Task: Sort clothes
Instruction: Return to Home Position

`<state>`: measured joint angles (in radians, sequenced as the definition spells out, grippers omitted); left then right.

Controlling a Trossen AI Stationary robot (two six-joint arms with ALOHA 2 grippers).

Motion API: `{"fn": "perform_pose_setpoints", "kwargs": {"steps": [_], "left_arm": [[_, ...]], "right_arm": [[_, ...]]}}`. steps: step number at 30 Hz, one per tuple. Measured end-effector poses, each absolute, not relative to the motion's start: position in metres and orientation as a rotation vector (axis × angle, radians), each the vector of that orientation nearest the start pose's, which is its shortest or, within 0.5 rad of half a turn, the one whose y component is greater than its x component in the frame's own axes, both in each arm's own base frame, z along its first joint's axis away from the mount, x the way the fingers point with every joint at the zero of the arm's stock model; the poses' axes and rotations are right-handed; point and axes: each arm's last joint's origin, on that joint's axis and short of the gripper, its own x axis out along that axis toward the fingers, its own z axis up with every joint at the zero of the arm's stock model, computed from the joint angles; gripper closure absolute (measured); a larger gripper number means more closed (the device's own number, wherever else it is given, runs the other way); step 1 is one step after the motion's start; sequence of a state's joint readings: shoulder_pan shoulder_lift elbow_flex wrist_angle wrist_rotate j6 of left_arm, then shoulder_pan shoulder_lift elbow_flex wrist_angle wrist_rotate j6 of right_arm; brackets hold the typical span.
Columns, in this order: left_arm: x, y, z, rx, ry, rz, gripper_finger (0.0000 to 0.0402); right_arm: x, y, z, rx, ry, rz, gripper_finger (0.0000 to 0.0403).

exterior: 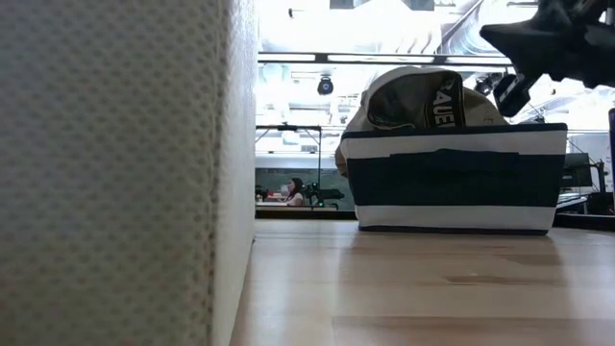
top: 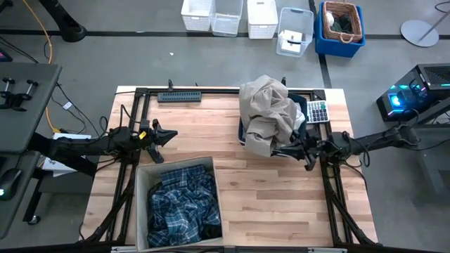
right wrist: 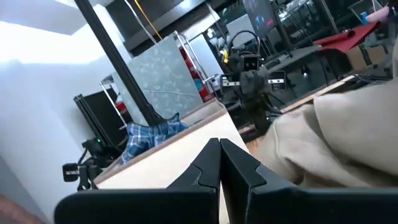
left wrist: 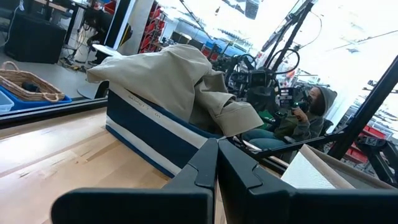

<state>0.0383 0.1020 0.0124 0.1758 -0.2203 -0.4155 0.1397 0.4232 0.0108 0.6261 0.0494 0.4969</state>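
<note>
A beige-khaki garment (top: pixel 269 112) is heaped over a navy-and-white striped bin (exterior: pixel 452 178) at the table's far right, spilling over its rim; it also shows in the left wrist view (left wrist: pixel 180 81). The blue-and-white plaid shirt (top: pixel 183 204) lies crumpled in a grey bin (top: pixel 140 200) at the near left. My right gripper (top: pixel 281 149) is shut and empty at the beige garment's near edge, above the striped bin; the cloth (right wrist: pixel 348 137) lies beside its fingers. My left gripper (top: pixel 171 133) is shut and empty above the table's left. No white or dark grey garment shows.
A calculator (top: pixel 318 111) lies by the striped bin at the far right. A black strip (top: pixel 179 96) lies at the far edge. The grey bin's wall (exterior: pixel 115 173) fills the low view's left. A seated person (left wrist: pixel 305 112) shows beyond the table.
</note>
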Motion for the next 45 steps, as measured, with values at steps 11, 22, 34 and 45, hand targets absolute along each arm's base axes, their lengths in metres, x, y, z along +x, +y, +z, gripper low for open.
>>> {"fn": "perform_pose_setpoints", "kwargs": {"steps": [11,22,34,45], "left_arm": [[0.102,0.01,0.177,-0.421,-0.139,0.237,0.0401],[0.102,0.01,0.176,-0.421,-0.139,0.237,0.0401],[0.102,0.01,0.177,-0.421,-0.139,0.237,0.0401],[0.102,0.01,0.177,-0.421,-0.139,0.237,0.0401]], "right_arm": [[0.123,0.017,0.166,0.461,0.056,0.126,0.0403],[0.121,0.017,0.15,0.443,0.219,0.093,0.0403],[0.122,0.017,0.154,0.453,0.172,0.097,0.0403],[0.122,0.017,0.155,0.452,0.168,0.098,0.0402]]}}
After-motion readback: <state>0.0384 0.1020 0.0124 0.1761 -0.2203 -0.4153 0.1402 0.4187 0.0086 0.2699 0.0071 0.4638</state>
